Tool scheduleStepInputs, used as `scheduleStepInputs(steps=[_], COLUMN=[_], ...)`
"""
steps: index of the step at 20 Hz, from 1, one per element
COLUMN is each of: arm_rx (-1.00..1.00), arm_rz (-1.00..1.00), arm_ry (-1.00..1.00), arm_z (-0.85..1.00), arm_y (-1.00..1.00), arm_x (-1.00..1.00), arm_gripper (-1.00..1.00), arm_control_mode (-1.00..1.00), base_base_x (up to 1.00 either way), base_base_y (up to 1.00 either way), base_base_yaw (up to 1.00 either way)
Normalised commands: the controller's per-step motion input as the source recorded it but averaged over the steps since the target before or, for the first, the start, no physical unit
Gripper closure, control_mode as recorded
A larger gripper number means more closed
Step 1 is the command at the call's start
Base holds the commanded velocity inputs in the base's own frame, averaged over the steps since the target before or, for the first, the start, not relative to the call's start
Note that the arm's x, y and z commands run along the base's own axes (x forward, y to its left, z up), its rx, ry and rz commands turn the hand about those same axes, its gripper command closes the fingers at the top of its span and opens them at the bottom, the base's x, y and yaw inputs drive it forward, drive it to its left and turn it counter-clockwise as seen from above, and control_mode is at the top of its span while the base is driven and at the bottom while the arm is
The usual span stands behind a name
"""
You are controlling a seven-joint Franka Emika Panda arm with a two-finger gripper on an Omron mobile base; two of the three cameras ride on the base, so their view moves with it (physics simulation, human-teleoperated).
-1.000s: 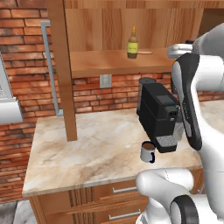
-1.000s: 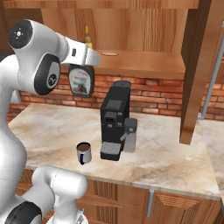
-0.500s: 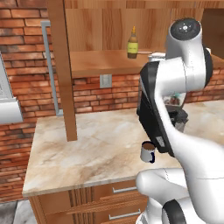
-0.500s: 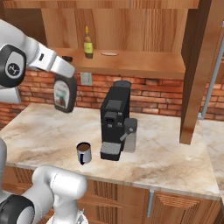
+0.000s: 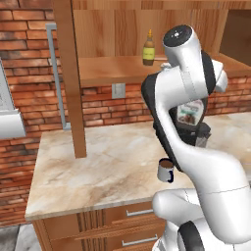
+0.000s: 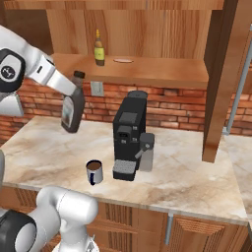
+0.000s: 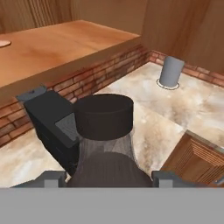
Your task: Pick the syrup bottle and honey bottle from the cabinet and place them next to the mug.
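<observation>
Held the syrup bottle (image 6: pixel 73 103) in the gripper (image 7: pixel 105 177), jaws clamped on its body below the black cap. Hung above the counter (image 6: pixel 44 147), cap up, long axis near upright with a slight lean. Sat dead ahead of the hand camera, cap rising between the two finger tips (image 7: pixel 165 178).

Lay up and to the left of the mug (image 6: pixel 94 172) in the right base view, apart from it, with the coffee machine (image 6: pixel 129 135) just beyond the mug. Needed, by judgement, a move down and toward the mug, ending on bare counter just beside it.

Left the honey bottle (image 6: pixel 99 47) upright on the shelf of the cabinet (image 6: pixel 147 71), well apart from the gripper.
</observation>
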Motion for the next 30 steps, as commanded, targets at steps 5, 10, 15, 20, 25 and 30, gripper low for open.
scheduleStepInputs(steps=[5,10,15,20,25,30], arm_rx=[0.00,0.00,-0.01,-0.08,-0.08,-0.06], arm_rz=[-0.09,-0.01,0.00,0.00,0.00,0.00], arm_ry=[-0.09,-0.23,-0.16,0.00,0.02,0.07], arm_z=[-0.29,-0.05,-0.01,-0.28,-0.13,-0.10], arm_y=[0.00,0.00,0.00,0.01,0.20,0.30], arm_x=[-0.22,-0.69,-0.61,-0.11,0.00,0.07], arm_gripper=[1.00,1.00,1.00,1.00,1.00,1.00], arm_control_mode=[-1.00,-1.00,-1.00,-1.00,-1.00,-1.00], base_base_x=[0.00,0.00,0.00,0.00,0.00,0.00], base_base_y=[0.00,0.00,0.00,0.00,0.00,0.00], base_base_yaw=[0.00,0.00,0.00,0.00,0.00,0.00])
